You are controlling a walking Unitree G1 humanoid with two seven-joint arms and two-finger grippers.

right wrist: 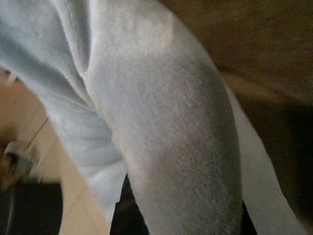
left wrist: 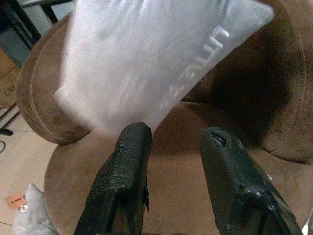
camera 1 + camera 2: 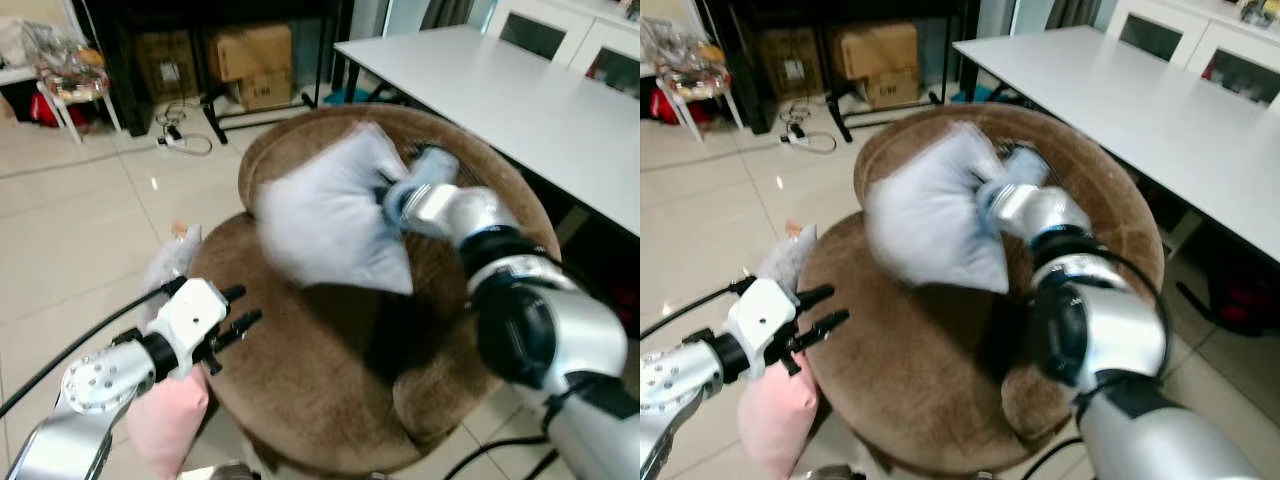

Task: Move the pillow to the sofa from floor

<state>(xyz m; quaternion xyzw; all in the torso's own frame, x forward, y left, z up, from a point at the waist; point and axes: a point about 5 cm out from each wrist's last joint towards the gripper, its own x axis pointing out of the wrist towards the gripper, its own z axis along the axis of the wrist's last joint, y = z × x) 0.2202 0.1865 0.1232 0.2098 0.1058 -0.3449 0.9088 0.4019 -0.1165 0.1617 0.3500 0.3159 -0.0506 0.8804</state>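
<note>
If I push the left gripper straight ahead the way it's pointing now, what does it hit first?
Most likely the brown sofa: the open left gripper points across its seat toward the backrest. The white pillow, held by the right gripper, hangs just above that line, so its lower corner might brush first; depth is unclear.

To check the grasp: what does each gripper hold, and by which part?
The right gripper holds the white pillow by its bunched side edge, above the brown sofa. The left gripper holds nothing.

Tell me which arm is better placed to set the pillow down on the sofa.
Right. The right tool already grips the white pillow, holding it above the brown sofa seat. The left tool hangs open and empty at the seat's edge.
</note>
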